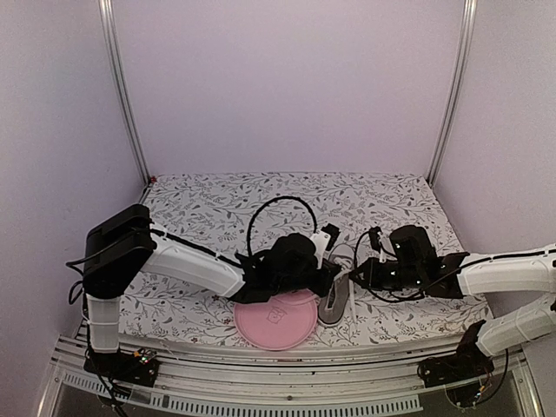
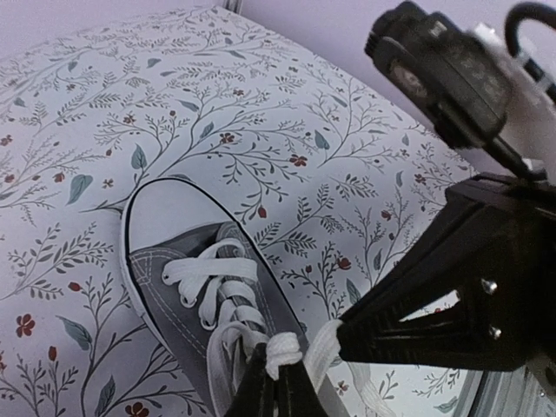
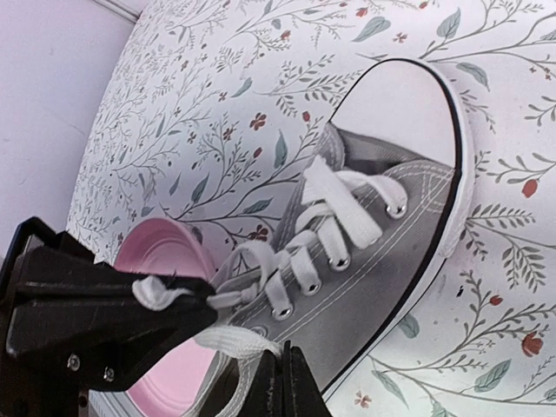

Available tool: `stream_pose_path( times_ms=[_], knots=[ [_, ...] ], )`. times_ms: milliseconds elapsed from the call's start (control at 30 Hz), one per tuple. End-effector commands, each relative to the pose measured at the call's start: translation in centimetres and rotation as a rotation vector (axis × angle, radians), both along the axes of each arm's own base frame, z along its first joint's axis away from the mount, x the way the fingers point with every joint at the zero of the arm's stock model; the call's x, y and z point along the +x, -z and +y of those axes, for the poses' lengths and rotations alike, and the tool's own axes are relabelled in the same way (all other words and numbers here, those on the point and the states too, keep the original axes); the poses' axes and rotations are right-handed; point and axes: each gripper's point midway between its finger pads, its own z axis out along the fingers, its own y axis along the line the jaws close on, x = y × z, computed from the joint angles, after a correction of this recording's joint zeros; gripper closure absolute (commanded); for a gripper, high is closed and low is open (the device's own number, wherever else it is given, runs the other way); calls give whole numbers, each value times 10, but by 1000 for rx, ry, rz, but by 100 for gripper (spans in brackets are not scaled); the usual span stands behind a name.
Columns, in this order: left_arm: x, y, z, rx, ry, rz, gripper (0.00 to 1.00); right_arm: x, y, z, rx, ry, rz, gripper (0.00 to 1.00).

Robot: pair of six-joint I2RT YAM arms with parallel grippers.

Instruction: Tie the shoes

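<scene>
At the tips of your left pincer (image 2: 280, 387) the jaws are closed on a white lace (image 2: 284, 347). It is pinched just above the shoe's throat. Your right pincer (image 3: 280, 382) is also closed, gripping another strand of the same lace right at its tips. The 2 pincers sit nearly nose to nose over the tongue.

The shoe (image 2: 169, 261) lies directly below and ahead of both pincers, sole down, with its toe pointing away from them. The plate (image 3: 161, 248) is just beside it on the left pincer's side.

Expect the lace to be flat, soft and limp. It will probably fold and twist rather than hold a loop, and woven cotton could slide through smooth pads if you pull sideways. Grip it across its flat width, close to the top eyelets (image 3: 281, 311), where there is slack. The shoe looks light, so a hard tug may drag or tip it on the cloth (image 2: 287, 104). The canvas upper should give, while the rubber toe cap (image 3: 395, 109) is stiff, and nothing here seems fragile.

I can read no brand or label on the shoe. In the top view the plate has a faint mark that is too small to make out.
</scene>
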Motion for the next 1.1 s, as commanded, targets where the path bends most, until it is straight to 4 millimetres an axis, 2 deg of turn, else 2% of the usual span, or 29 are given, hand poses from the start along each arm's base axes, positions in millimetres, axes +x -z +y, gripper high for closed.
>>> stream_pose_path(
  times_ms=[0,200,333,400,433,467,567,767,800,867,967,1067],
  knots=[
    [-4,-25,-2,-71,21,-21,100,19,-1,-5,-60,21,-11,98],
    [-11,-20,-1,-87,60,-7,100,20,-1,3,-51,-19,-14,98],
    [-19,-24,2,-124,101,2,100,17,4,3,-49,-24,-2,98],
    [-22,-20,5,-128,116,9,99,16,7,1,-54,-20,6,98],
    [-23,-37,8,-160,118,-4,97,16,8,0,-57,-16,8,98],
    [-23,-40,10,-164,117,-4,95,15,10,-1,-62,-14,13,98],
    [-20,-44,17,-170,106,3,83,13,16,-5,-76,-1,28,98],
    [-12,-56,34,-180,67,13,48,10,21,-9,-87,6,39,98],
    [-8,-56,39,-182,48,28,45,10,21,-10,-88,7,39,98],
    [1,-51,48,-182,0,78,44,10,20,-10,-88,8,38,98],
    [13,-35,58,-194,-49,205,47,10,21,-10,-88,4,37,98],
    [15,-18,54,-208,-17,325,56,10,22,-10,-88,2,38,98]
  ],
)
